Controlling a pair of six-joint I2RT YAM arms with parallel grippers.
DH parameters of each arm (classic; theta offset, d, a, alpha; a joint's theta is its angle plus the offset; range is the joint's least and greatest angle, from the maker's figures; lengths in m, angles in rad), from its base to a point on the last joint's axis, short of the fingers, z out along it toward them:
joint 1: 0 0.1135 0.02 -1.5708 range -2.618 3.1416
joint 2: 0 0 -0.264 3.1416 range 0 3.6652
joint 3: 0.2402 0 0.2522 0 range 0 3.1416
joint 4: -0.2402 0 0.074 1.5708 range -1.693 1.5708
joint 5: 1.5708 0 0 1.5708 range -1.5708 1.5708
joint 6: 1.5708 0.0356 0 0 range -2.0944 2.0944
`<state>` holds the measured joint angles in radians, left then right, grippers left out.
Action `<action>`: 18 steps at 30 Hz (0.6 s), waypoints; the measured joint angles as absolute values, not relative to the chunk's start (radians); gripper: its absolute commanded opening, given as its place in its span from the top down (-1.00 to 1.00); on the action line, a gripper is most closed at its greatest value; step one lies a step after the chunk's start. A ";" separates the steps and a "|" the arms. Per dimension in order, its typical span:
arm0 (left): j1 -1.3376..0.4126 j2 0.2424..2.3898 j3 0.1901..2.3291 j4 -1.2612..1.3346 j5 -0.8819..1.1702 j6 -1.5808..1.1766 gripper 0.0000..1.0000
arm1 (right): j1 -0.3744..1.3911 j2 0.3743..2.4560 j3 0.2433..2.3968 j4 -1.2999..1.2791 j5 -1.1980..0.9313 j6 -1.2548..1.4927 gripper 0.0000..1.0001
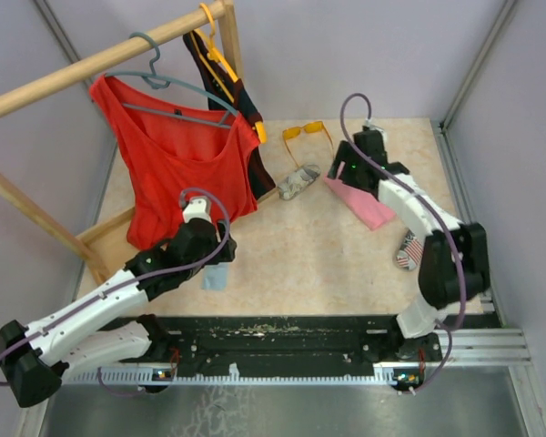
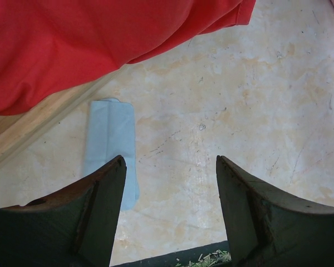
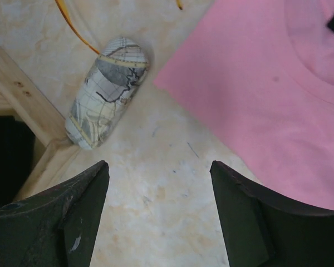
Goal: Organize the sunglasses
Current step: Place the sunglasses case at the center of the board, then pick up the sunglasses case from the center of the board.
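The orange-lensed sunglasses (image 1: 307,133) lie open at the back of the table. In the right wrist view only two thin orange bits (image 3: 75,28) of them show at the top edge. My right gripper (image 1: 335,173) (image 3: 158,164) hangs open over bare table. It is between a map-patterned glasses case (image 1: 298,182) (image 3: 106,92) and a pink garment (image 1: 364,202) (image 3: 267,94), short of the sunglasses. My left gripper (image 1: 220,248) (image 2: 171,161) is open and empty above the table, with a folded light-blue cloth (image 1: 217,276) (image 2: 111,150) under its left finger.
A red tank top (image 1: 177,159) (image 2: 89,44) hangs from a wooden rack (image 1: 100,59), whose base beam (image 3: 22,92) lies next to the map case. A flag-patterned case (image 1: 408,250) lies beside the right arm. A black strip (image 1: 282,332) edges the table's near side.
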<state>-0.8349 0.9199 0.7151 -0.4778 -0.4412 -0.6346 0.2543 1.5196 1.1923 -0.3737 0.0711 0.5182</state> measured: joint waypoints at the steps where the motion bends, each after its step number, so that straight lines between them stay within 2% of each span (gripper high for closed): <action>1: -0.835 0.916 0.716 -0.481 -0.444 -0.635 -0.44 | 0.275 1.585 1.235 -0.371 0.081 0.538 -0.53; 6: -0.834 0.876 0.716 -0.513 -0.459 -0.635 -0.45 | 0.358 1.837 1.419 -0.357 0.130 0.648 -0.83; 18: -0.833 0.808 0.712 -0.548 -0.436 -0.657 -0.45 | 0.461 2.240 1.937 -0.537 0.289 0.783 -0.91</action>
<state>-0.8330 0.8082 0.7120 -0.5476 -0.4358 -0.6575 0.4614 2.2398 1.9373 -0.5365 0.2886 0.7830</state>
